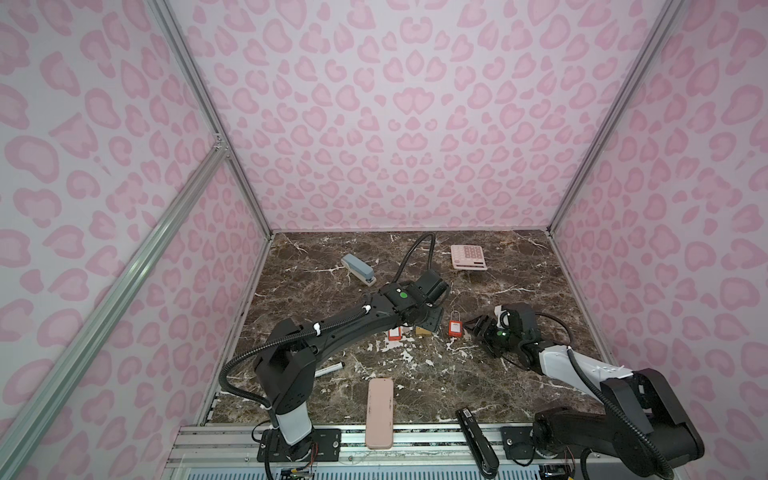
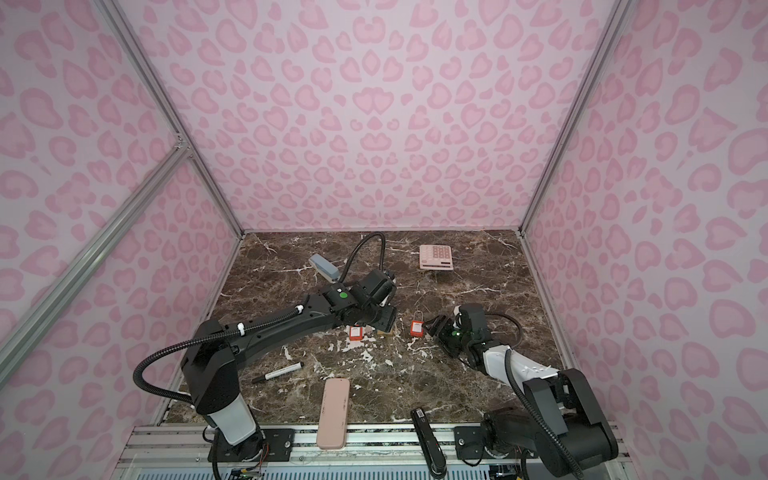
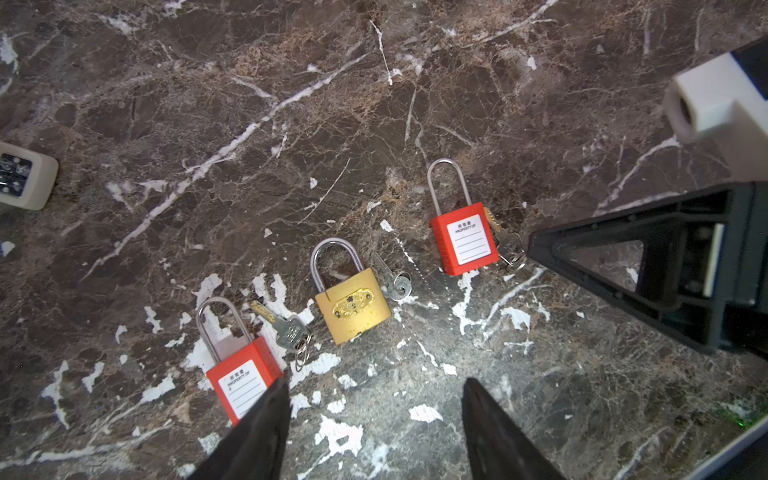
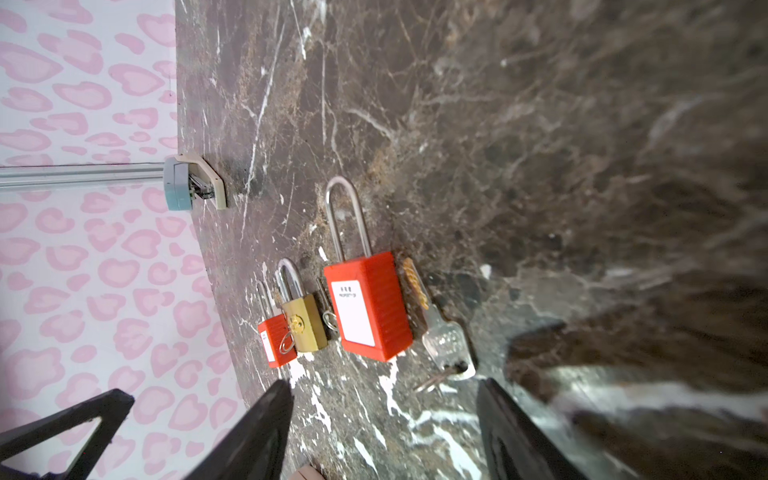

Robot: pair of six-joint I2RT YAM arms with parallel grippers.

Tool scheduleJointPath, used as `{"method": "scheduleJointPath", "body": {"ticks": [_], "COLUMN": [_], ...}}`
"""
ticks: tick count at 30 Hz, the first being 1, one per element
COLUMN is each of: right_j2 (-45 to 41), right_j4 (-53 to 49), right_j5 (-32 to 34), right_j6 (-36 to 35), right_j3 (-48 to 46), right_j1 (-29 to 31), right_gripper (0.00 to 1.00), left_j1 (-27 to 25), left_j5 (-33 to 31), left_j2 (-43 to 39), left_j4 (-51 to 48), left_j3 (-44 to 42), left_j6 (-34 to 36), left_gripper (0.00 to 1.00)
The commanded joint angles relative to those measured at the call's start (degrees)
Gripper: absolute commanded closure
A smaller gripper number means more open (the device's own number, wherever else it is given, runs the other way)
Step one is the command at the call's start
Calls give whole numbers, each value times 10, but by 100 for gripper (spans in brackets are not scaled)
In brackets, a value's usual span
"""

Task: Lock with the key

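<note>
Three padlocks lie in a row on the marble table, each with a key beside it. In the left wrist view they are a red padlock (image 3: 243,386) with its key (image 3: 286,328), a brass padlock (image 3: 353,307) with a small key (image 3: 392,278), and a second red padlock (image 3: 465,239) with a key (image 3: 505,241). My left gripper (image 3: 376,382) hovers open above the row, nothing between its fingers. My right gripper (image 4: 385,382) is open and low, just right of the second red padlock (image 4: 368,307) and its key (image 4: 446,345). Both top views show that padlock (image 1: 455,327) (image 2: 416,328).
A grey stapler (image 1: 358,270) and a pink calculator (image 1: 468,257) lie at the back. A marker (image 1: 330,370) lies under the left arm. A pink case (image 1: 379,413) and a black stapler (image 1: 476,440) overhang the front rail. Patterned walls close three sides.
</note>
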Motion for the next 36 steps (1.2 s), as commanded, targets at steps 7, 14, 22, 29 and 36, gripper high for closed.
{"method": "scheduleJointPath", "body": {"ticks": [7, 14, 22, 29, 36], "right_j2": [11, 56, 92, 93, -23], "right_j4": [19, 47, 37, 35, -73], "right_j5": [-29, -57, -51, -64, -47], "right_j6": [4, 1, -18, -24, -91], "right_j3": [-16, 1, 46, 60, 65], "right_j1": [0, 1, -2, -12, -65], "right_gripper": [28, 29, 29, 29, 28], "left_j1": [-4, -5, -5, -4, 28], "left_j5": [-2, -5, -8, -16, 10], "left_j2": [8, 3, -3, -12, -56], "left_j4": [3, 3, -1, 0, 41], "left_j3": [5, -3, -9, -13, -52], "left_j6": [7, 4, 3, -5, -16], "left_gripper": [33, 33, 33, 31, 10]}}
